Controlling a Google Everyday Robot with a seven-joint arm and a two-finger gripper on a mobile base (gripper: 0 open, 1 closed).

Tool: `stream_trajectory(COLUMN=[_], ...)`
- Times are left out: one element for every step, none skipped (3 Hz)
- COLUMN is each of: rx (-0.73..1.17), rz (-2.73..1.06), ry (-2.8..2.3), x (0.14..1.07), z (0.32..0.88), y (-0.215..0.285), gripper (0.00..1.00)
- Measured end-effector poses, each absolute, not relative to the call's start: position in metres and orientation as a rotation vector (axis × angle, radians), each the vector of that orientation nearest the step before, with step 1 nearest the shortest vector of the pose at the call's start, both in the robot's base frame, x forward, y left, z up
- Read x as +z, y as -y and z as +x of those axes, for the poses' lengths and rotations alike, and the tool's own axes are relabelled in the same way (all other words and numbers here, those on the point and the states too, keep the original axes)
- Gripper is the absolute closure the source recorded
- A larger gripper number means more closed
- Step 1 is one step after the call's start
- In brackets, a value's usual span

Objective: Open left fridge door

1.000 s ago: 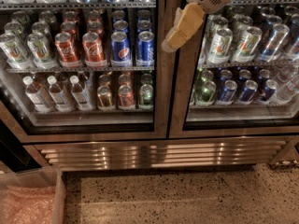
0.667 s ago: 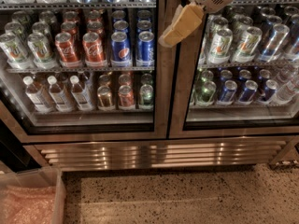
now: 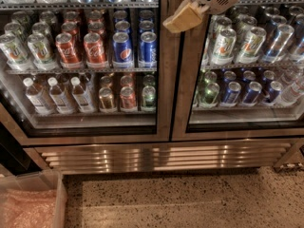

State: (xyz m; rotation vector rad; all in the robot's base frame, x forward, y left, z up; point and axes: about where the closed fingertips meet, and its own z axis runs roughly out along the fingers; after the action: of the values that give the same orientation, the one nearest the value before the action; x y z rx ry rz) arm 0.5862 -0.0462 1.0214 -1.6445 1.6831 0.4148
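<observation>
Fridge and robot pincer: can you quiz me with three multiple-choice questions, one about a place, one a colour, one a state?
1. Where is the pincer?
A) By the floor
B) Up high, by the left fridge door's right edge
C) Behind the glass

2. What colour are the cans right of the red cans?
A) Yellow
B) Black
C) Blue

3. The left fridge door is:
A) shut
B) wide open
C) missing

Answers: B, it hangs before the door's frame near the top; C, blue cans stand beside the red ones; A, its frame sits flush, with no gap showing.

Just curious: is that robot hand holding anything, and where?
Nothing visibly held; the gripper hangs before the left fridge door, by its steel right edge, up top.
</observation>
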Motion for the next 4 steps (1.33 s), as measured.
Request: stream_trajectory(rx=[0.415, 0.415, 0.415, 0.415], rz=[-1.645, -1.645, -1.645, -1.645], ry=[-1.683, -1.683, -1.683, -1.683], x=[1.0213, 1.0213, 1.0213, 1.0215], z=[0.5862, 0.5862, 0.5862, 0.5913], y=[0.0462, 0.0461, 0.0461, 0.0529], gripper=[0.94, 1.0, 1.0, 1.0])
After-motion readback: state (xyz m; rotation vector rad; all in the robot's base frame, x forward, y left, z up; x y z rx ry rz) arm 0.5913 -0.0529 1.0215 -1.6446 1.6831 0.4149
